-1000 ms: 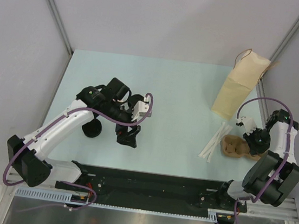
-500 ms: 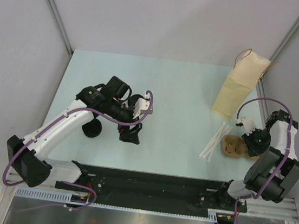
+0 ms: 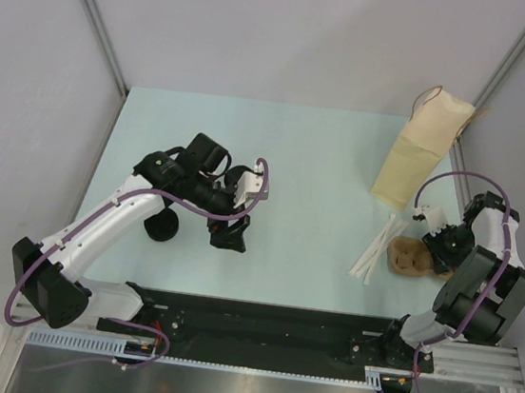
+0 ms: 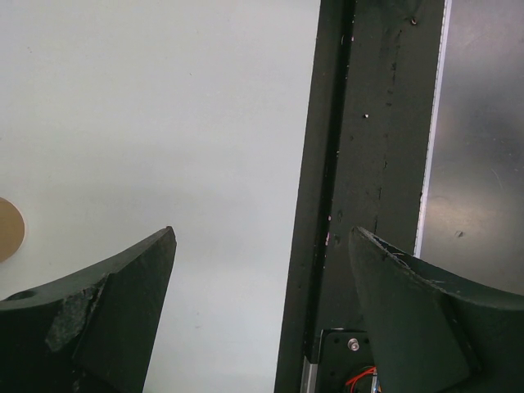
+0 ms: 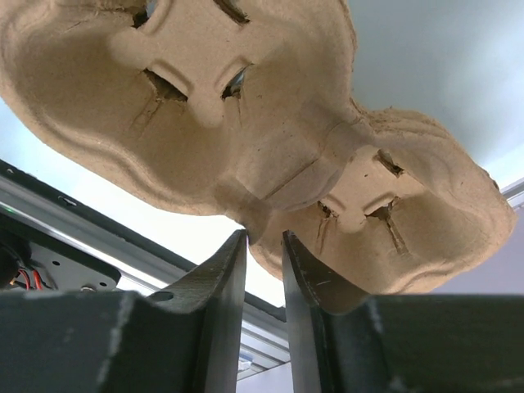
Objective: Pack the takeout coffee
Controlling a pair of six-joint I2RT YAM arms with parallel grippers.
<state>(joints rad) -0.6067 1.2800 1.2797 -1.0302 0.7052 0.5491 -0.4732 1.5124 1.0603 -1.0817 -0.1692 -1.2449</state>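
One takeout coffee (image 3: 161, 225) shows as a round black lid on the table, partly under my left arm. My left gripper (image 3: 227, 235) hangs to its right, open and empty (image 4: 262, 233), with bare table and the black rail beneath it. A tan curved edge (image 4: 6, 231) sits at the left border of the left wrist view; what it is I cannot tell. My right gripper (image 3: 433, 251) is at the brown pulp tray (image 3: 408, 259). Its jaws (image 5: 264, 234) stand a narrow gap apart, and the tray's middle ridge (image 5: 246, 123) rests just at their tips.
The tall tan paper bag (image 3: 419, 158) stands upright at the far right, just behind the tray. White sticks (image 3: 379, 247) lie left of the tray. The black rail (image 3: 266, 320) runs along the near table edge.
The right jaws have gone from shut to slightly parted at the tray's ridge, and the right arm has shifted a little. The left gripper has barely moved.
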